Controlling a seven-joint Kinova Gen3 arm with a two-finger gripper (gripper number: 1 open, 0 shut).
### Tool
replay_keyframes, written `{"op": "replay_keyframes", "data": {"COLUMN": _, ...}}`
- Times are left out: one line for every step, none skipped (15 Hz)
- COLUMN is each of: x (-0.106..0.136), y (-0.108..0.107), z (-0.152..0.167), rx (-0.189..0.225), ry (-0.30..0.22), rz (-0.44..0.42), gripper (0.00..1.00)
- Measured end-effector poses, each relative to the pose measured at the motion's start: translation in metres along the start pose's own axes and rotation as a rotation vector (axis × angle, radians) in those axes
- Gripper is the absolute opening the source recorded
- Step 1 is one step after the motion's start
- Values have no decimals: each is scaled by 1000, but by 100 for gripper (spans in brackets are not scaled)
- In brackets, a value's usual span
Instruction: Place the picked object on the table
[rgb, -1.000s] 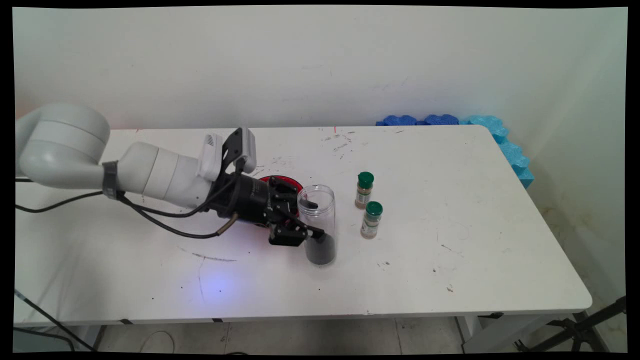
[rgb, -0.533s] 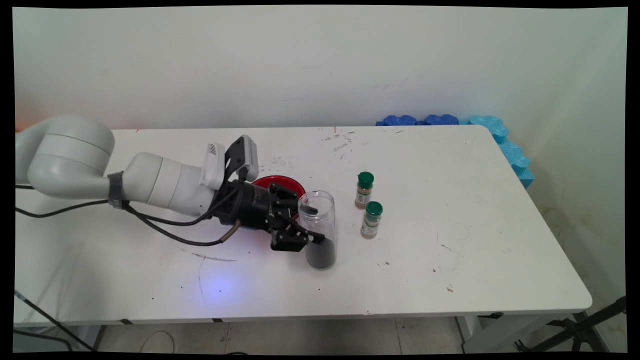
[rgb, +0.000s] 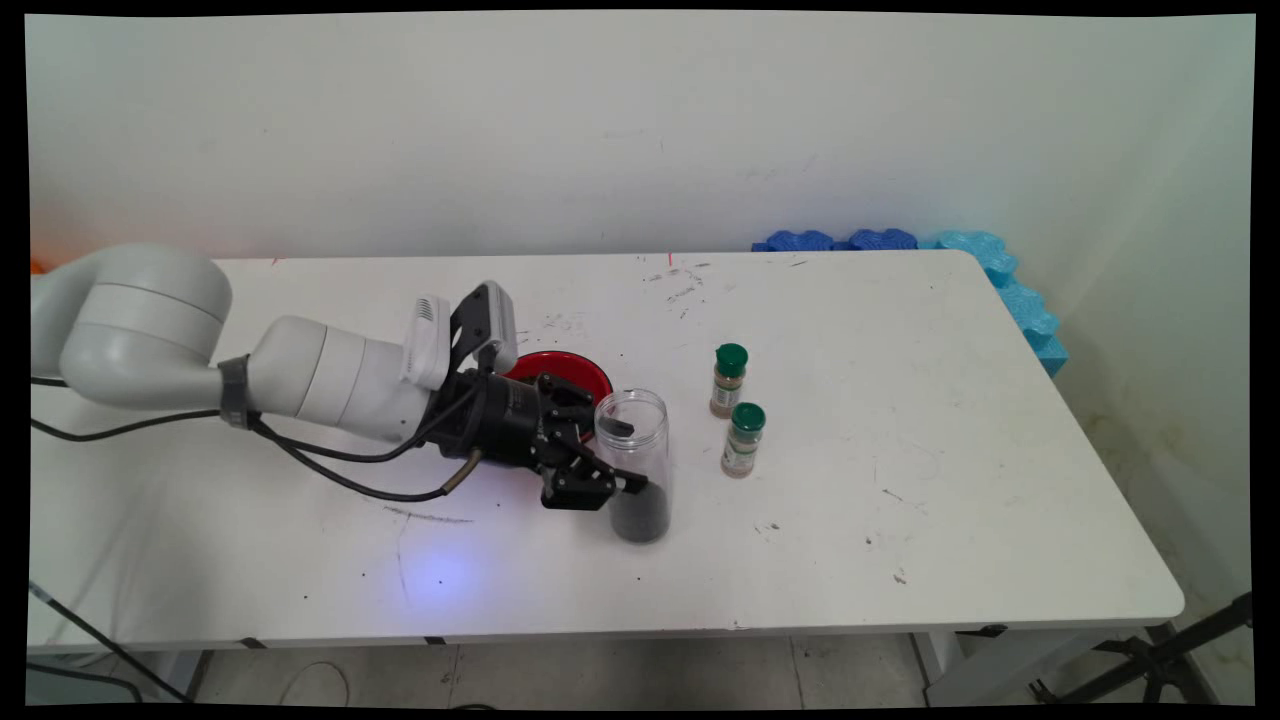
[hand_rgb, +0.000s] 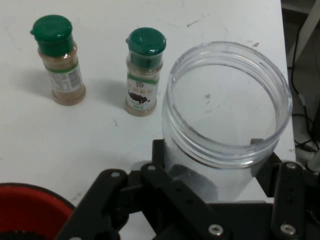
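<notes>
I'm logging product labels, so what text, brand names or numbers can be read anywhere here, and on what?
None can be read.
Far green-capped spice bottle: label print too small and blurred.
Near green-capped spice bottle: label print likewise unreadable.
Clear plastic jar held in the black gripper, red bowl: no lettering visible.

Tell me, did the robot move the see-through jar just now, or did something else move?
The gripper, shut on the clear jar, eased it slightly lower in the main view, toward the table's near edge, uncovering more of the red bowl behind. The grip never let go. The two green-capped spice bottles stayed put.
</notes>
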Motion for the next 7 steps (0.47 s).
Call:
{"op": "replay_keyframes", "data": {"x": -1, "y": 0, "z": 0, "rx": 1, "ry": 0, "rz": -1, "gripper": 0}}
{"op": "replay_keyframes", "data": {"x": -1, "y": 1, "z": 1, "rx": 2, "ry": 0, "rz": -1, "gripper": 0}}
{"op": "replay_keyframes", "data": {"x": -2, "y": 1, "z": 1, "rx": 2, "ry": 0, "rz": -2, "gripper": 0}}
{"op": "replay_keyframes", "data": {"x": -2, "y": 1, "z": 1, "rx": 4, "ry": 0, "rz": -3, "gripper": 0}}
{"op": "replay_keyframes", "data": {"x": -3, "y": 1, "z": 1, "rx": 5, "ry": 0, "rz": -3, "gripper": 100}}
{"op": "replay_keyframes", "data": {"x": -3, "y": 1, "z": 1, "rx": 5, "ry": 0, "rz": -3, "gripper": 100}}
{"op": "replay_keyframes", "data": {"x": -3, "y": 2, "z": 1, "rx": 5, "ry": 0, "rz": -3, "gripper": 100}}
